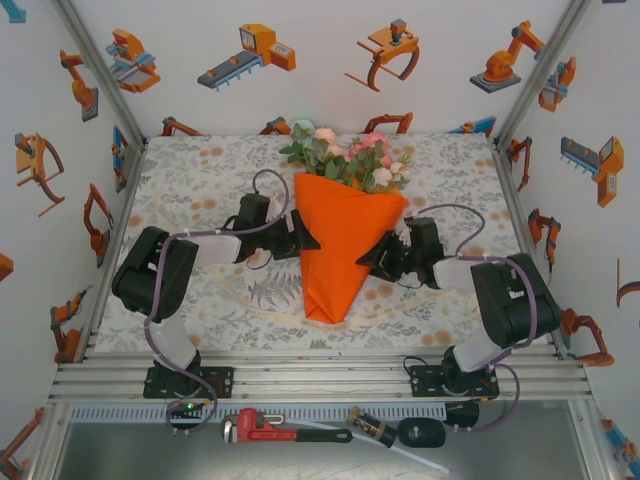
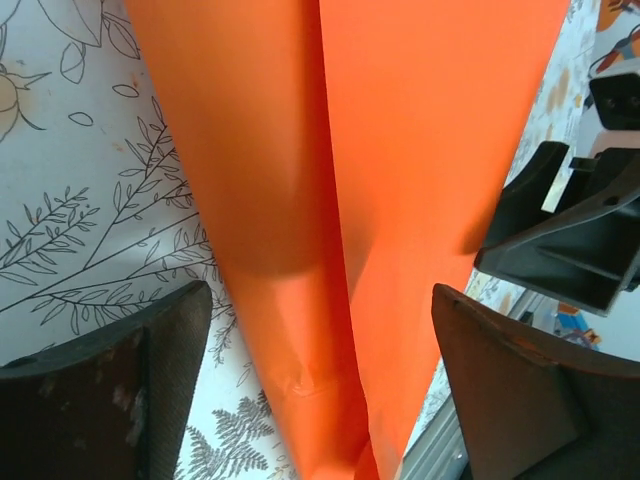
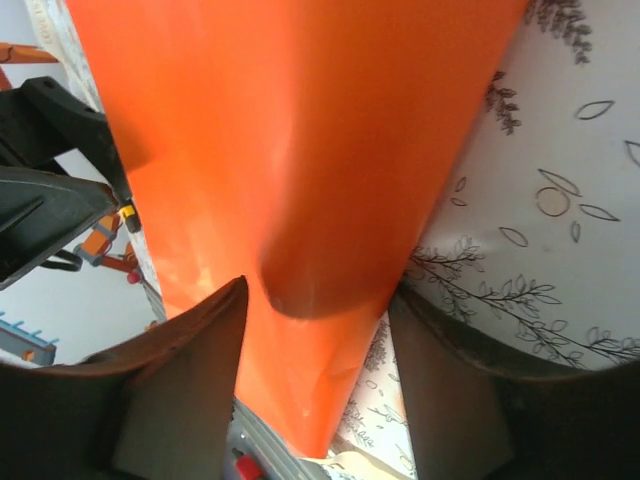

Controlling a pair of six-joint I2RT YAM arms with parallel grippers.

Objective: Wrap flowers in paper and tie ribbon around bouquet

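Note:
The bouquet (image 1: pixel 345 240) lies in the middle of the table, a tapered cone of orange paper (image 1: pixel 338 270) with its tip toward me. Pink and cream flowers (image 1: pixel 352 155) with green leaves top its far end. My left gripper (image 1: pixel 305 238) is at the cone's left edge. In the left wrist view it (image 2: pixel 320 300) stands open astride the paper (image 2: pixel 400 200), with cloth showing beside the left finger. My right gripper (image 1: pixel 372 258) is at the right edge. In the right wrist view it (image 3: pixel 318 295) has the paper (image 3: pixel 300 150) between its open fingers. A pale ribbon (image 1: pixel 262 306) runs across the cloth under the cone's lower part.
A floral tablecloth (image 1: pixel 200 170) covers the table, with white sticker-covered walls on three sides. A metal rail (image 1: pixel 320 375) runs along the near edge. Below it lie a red pipe wrench (image 1: pixel 265 428) and a dark tool (image 1: pixel 420 432).

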